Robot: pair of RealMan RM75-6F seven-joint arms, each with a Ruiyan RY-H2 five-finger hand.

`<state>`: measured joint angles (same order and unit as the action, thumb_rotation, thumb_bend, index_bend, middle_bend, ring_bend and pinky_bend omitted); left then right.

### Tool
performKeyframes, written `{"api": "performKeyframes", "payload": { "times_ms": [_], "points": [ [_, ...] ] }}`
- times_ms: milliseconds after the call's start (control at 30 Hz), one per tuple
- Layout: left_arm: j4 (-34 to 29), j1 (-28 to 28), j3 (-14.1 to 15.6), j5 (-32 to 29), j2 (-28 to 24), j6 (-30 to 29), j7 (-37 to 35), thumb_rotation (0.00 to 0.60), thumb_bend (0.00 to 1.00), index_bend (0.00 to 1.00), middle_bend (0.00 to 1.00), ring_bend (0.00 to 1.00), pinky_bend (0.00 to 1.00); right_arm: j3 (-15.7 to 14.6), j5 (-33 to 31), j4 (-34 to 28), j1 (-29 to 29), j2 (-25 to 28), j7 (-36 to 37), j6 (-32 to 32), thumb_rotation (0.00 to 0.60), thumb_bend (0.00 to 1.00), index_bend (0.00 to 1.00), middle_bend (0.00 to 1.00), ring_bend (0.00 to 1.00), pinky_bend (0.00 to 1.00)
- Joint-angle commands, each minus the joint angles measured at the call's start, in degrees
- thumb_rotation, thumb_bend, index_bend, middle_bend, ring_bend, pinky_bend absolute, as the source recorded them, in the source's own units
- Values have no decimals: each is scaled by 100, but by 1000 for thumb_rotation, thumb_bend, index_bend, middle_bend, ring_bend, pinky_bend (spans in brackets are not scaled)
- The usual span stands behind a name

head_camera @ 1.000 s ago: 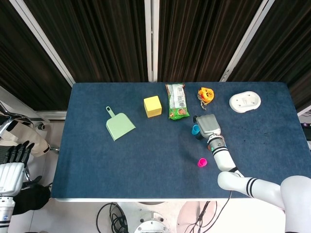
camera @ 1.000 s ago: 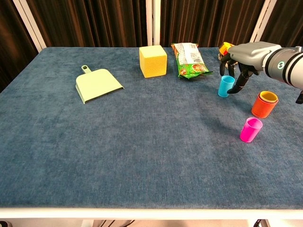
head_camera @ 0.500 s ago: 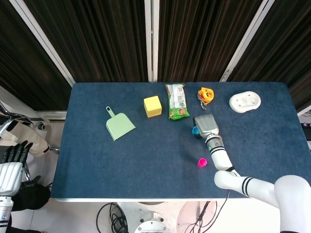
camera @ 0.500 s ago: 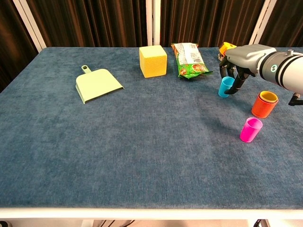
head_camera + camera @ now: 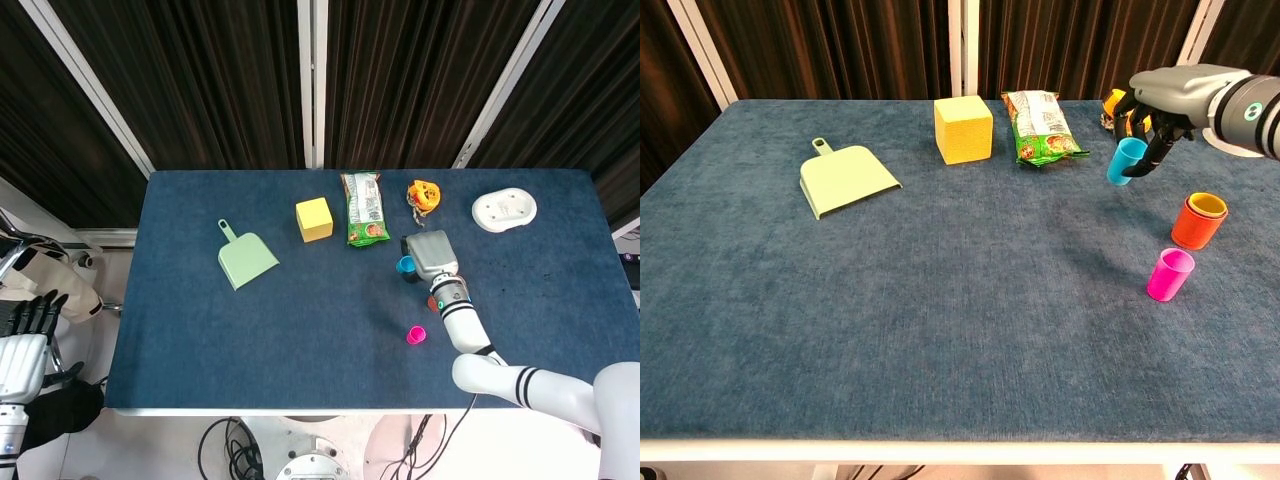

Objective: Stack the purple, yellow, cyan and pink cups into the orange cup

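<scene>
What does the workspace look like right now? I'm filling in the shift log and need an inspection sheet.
Surface: blue cloth table, flat.
Job's things: cyan cup lifted, tilted; orange cup upright with yellow cup nested inside; pink cup upright, apart; purple cup not visible.
Clutter: green dustpan, yellow block, snack bag, white dish.
Hands: right hand holds the cyan cup; left hand off the table, fingers apart.
Cables: some under the table's front edge.
Surroundings: dark curtains.

We see bright, even overhead light on the blue worktop (image 5: 940,300), both views sharp. Shadows stay soft and short beside the pink cup (image 5: 1169,275) and dustpan (image 5: 845,180). The dark curtains (image 5: 220,80) swallow detail; no glare.
</scene>
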<state>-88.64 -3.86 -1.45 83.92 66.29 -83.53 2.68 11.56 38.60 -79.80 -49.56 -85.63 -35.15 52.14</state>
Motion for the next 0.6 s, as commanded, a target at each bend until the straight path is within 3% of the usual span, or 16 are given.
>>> {"api": "performKeyframes", "payload": {
  "times_ms": [33, 267, 600],
  "points": [
    [-29, 3, 1, -2, 5, -8, 41, 600, 58, 31, 0, 0, 0, 21, -149, -693, 117, 685, 30, -39, 600, 209, 603, 567, 622, 727],
    [-90, -11, 14, 21, 33, -1, 176, 600, 58, 31, 0, 0, 0, -199, -371, -1553, 198, 1562, 14, -210, 600, 209, 603, 578, 622, 727],
    [-160, -4, 25, 22, 20, -13, 264, 600, 59, 31, 0, 0, 0, -569, -650, -2036, 90, 2037, -80, -325, 600, 209, 605, 580, 621, 727]
  ]
}}
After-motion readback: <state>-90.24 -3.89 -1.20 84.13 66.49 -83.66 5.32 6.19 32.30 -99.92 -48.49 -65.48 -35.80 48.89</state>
